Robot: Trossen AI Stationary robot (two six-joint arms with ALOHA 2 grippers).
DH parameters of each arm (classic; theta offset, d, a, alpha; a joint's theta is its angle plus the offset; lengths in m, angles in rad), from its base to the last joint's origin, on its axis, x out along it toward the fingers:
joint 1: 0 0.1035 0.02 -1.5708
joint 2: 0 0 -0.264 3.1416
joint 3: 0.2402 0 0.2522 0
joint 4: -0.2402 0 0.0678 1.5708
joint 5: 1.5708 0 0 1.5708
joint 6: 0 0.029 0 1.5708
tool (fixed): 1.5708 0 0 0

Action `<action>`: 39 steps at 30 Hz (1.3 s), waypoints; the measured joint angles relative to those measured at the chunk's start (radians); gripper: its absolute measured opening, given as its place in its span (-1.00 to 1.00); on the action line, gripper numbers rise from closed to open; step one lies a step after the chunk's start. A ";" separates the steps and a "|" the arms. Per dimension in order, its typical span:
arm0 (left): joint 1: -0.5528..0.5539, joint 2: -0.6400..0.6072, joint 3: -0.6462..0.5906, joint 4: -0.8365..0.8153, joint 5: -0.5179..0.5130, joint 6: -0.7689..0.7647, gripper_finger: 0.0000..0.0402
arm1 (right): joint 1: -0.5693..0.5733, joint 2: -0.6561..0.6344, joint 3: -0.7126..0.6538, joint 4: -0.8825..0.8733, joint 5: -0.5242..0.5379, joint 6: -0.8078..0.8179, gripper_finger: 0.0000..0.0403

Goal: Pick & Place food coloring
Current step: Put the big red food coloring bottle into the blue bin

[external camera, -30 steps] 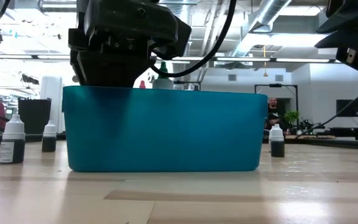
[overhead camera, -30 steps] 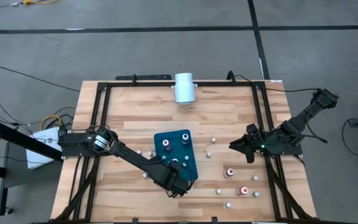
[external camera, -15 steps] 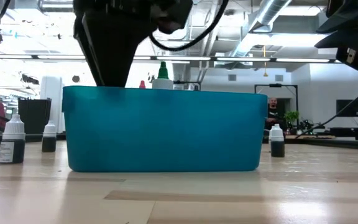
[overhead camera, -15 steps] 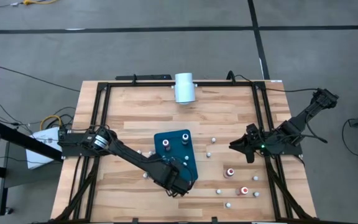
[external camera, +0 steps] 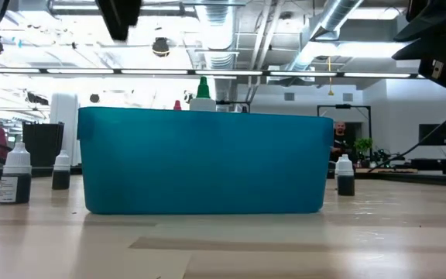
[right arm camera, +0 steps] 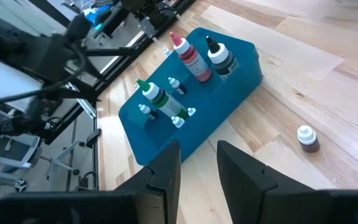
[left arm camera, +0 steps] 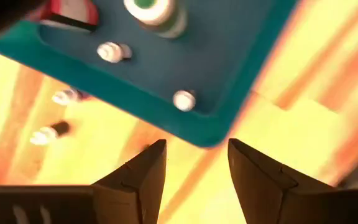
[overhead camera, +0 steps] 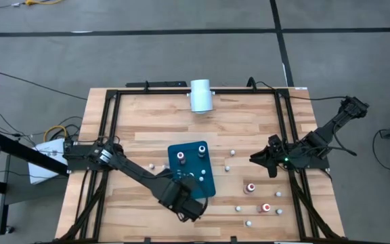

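My left claw (overhead camera: 185, 203) hangs over the near corner of the teal tray (overhead camera: 207, 184), just off its rim. Its fingers (left arm camera: 143, 177) stand parted with bare wood showing between them; nothing held.

Food coloring, inside the tray: a red-topped bottle (right arm camera: 188, 56) and a dark one with a white cap (right arm camera: 220, 55) at the far end, a green-topped bottle (right arm camera: 156, 98) nearer my claw, and a few tiny white-capped ones (left arm camera: 184, 99) around it. From my wrist they sit just beyond the fingertips, inside the tray wall.

More bottles are loose on the surface (overhead camera: 147, 122): two small ones (left arm camera: 56, 131) just outside the tray, several red-topped and whitish ones (overhead camera: 250, 188) to the tray's right, near my other arm.

My right claw (overhead camera: 257, 158) waits at the right edge of the surface, well apart from the tray, fingers (right arm camera: 164, 174) slightly parted, empty.
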 joint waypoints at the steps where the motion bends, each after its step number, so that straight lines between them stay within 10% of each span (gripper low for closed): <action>1: -0.006 -0.001 0.015 -0.001 -0.001 -0.009 -0.18 | 0.000 0.000 0.000 0.000 0.000 0.000 -0.53; 12: -0.101 -0.004 0.081 -0.001 -0.028 -0.123 -0.18 | 0.000 0.000 0.000 -0.001 0.000 -0.002 -0.53; 25: -0.254 -0.236 0.094 -0.001 -0.590 -0.161 -0.18 | 0.000 0.000 0.000 -0.001 0.000 -0.001 -0.53; 39: -0.281 -0.520 -0.180 0.000 -0.748 -0.093 -0.18 | 0.000 0.000 0.000 0.002 0.000 0.000 -0.53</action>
